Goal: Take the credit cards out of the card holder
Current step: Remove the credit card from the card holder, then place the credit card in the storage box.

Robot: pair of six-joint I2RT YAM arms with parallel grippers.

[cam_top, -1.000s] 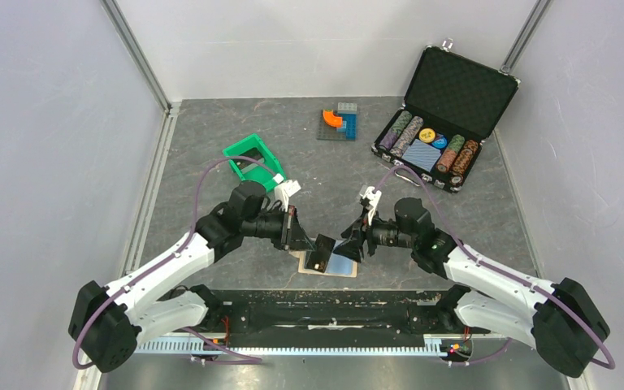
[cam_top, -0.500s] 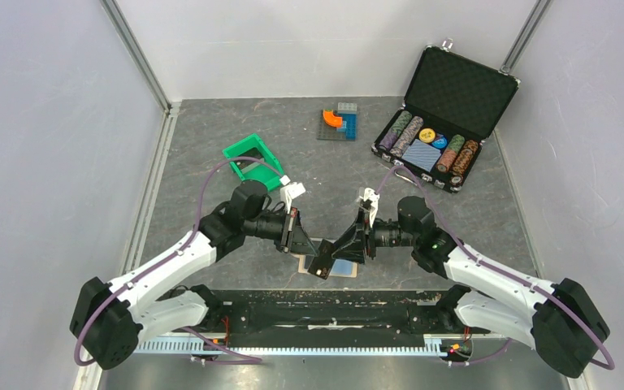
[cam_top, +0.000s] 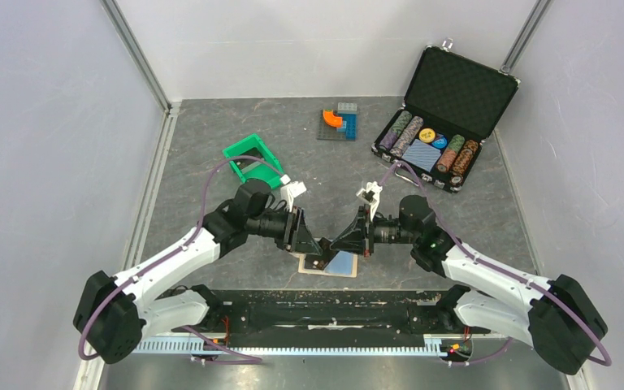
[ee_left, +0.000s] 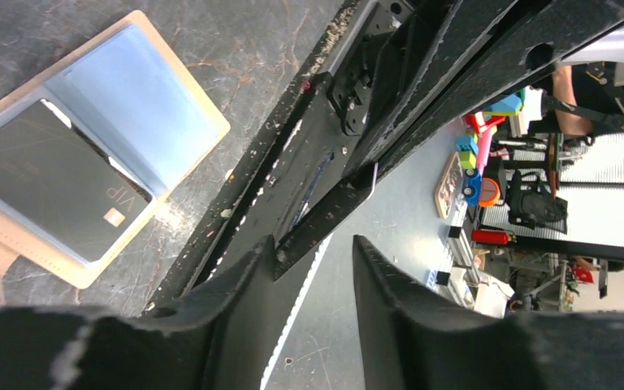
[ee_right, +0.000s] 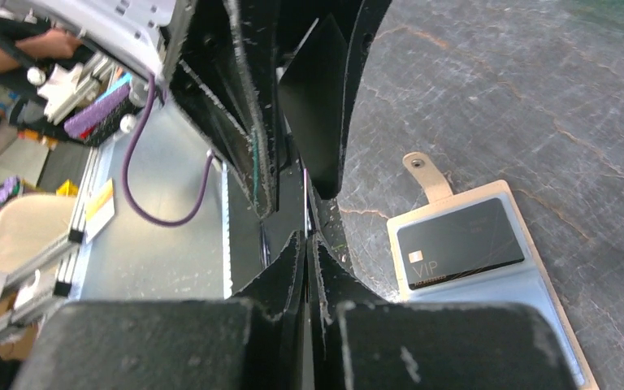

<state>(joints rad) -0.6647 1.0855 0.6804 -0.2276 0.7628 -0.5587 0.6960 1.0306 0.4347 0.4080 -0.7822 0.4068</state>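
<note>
The card holder (cam_top: 343, 264) lies spread open on the grey table near the front edge, tan rim and light blue pockets (ee_left: 138, 97) showing. One black credit card (ee_right: 459, 244) marked VIP sits in its pocket. My two grippers meet tip to tip above the holder's middle. My right gripper (ee_right: 309, 240) is shut on the thin edge of a second dark credit card (ee_left: 325, 215), held up off the holder. My left gripper (ee_left: 313, 241) is open, its fingers standing either side of that card's end without pinching it.
A green bin (cam_top: 252, 158) lies behind the left arm. A black chip case (cam_top: 447, 114) stands open at the back right, and a small block build (cam_top: 339, 122) at the back middle. The black base rail (cam_top: 317, 313) runs just in front of the holder.
The left gripper, earlier shut on the lifted card, has opened. The right gripper has closed on that card. Both wrists have shifted slightly to the right.
</note>
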